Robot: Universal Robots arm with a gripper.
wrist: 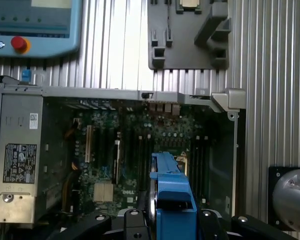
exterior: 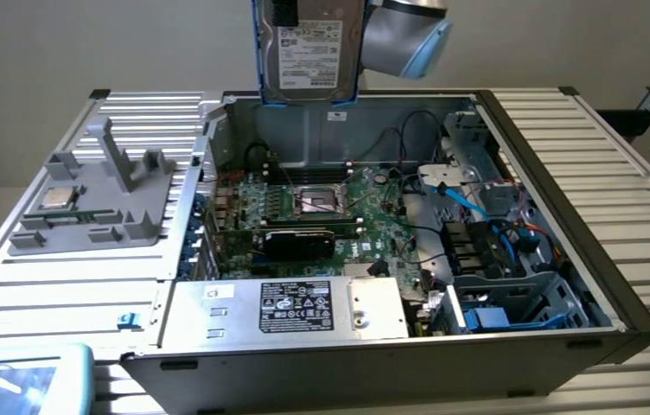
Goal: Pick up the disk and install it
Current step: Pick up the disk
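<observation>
Disk (exterior: 311, 54) hanging upright, pinched edgewise by gripper (wrist: 171, 218), held clear above open computer case (exterior: 302, 130), motherboard (exterior: 389, 220) directly beneath gripper, no contact.

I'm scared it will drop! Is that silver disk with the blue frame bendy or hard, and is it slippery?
Probably hard: the disk hangs upright from the gripper without sagging. Its metal body suggests it is heavy for its size. The smooth blue frame might be a bit slippery, so a firm squeeze likely matters.
</observation>
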